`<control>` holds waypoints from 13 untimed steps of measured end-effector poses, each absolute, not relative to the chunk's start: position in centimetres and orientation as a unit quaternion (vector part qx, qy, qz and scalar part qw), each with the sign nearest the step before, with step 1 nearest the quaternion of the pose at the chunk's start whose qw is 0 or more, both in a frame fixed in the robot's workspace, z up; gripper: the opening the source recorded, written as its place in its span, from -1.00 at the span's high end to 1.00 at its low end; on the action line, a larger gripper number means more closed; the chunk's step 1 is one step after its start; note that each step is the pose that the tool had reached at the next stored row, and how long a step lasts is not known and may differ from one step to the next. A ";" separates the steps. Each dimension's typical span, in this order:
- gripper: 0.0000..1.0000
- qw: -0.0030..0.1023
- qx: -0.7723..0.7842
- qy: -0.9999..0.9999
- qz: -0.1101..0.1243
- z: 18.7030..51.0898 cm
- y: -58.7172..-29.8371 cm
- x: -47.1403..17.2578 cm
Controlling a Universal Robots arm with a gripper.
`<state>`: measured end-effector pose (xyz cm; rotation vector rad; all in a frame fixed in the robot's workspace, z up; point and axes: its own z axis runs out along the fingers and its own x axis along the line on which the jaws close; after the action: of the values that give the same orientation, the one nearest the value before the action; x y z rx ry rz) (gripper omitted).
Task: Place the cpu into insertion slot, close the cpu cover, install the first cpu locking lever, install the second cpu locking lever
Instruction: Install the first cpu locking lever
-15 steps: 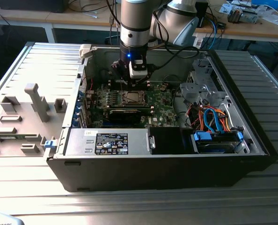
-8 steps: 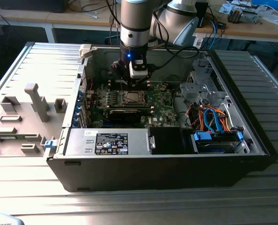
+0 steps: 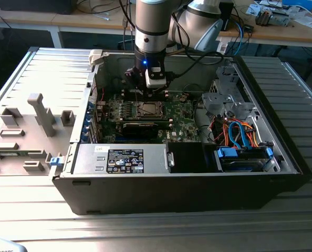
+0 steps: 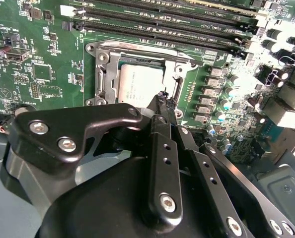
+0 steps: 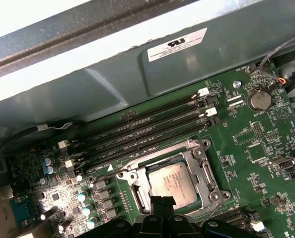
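**Claw poised at the socket's edge with the CPU seated**

The cpu [image 4: 140, 84] lay flat inside the insertion slot [image 4: 99, 59] on the green motherboard [image 5: 252, 144], its dull silver-grey top showing square within the silvery frame in both wrist views. The cpu cover [image 5: 207, 171] appeared to sit down around the chip, its large cut-out framing the metal top, though whether it was fully pressed home could not be told.

The claw [image 4: 163, 96] hung just at the socket's rim, its narrow black fingertips drawn together to a point with nothing seen between them. In the exterior view the arm stood upright over the open computer case [image 3: 282, 157], the claw [image 3: 155, 84] low above the board.

The risk here looked like a slip: closed tips pushing on thin metal could skid off and scrape the chip's top, or strike the small capacitors [image 4: 226, 104] crowded just beside the socket. The memory slots [image 5: 152, 124] sat near on the other side. Too much downward force on an unlatched frame might also tilt the chip on its contacts.
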<state>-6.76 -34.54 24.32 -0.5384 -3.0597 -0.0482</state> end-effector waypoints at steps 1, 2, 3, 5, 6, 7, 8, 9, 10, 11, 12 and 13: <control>0.79 0.017 -0.168 -0.986 -0.016 24.3 -34.5 -6.8; 0.79 0.017 -0.165 -0.986 -0.016 24.3 -34.5 -6.8; 0.79 0.018 -0.160 -0.987 -0.015 24.3 -34.5 -6.7; 0.79 0.018 -0.159 -0.987 -0.015 24.3 -34.5 -6.7; 0.79 0.018 -0.159 -0.987 -0.015 24.3 -34.5 -6.7; 0.79 0.018 -0.159 -0.987 -0.015 24.3 -34.5 -6.7; 0.79 0.018 -0.159 -0.987 -0.015 24.3 -34.5 -6.7; 0.79 0.018 -0.158 -0.987 -0.015 24.3 -34.5 -6.7; 0.79 0.018 -0.158 -0.987 -0.015 24.3 -34.5 -6.7; 0.79 0.018 -0.158 -0.987 -0.015 24.3 -34.5 -6.7; 0.79 0.018 -0.158 -0.987 -0.015 24.3 -34.5 -6.7; 0.79 0.018 -0.157 -0.987 -0.015 24.3 -34.5 -6.7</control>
<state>-6.73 -34.55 24.32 -0.4886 -3.0675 -0.0478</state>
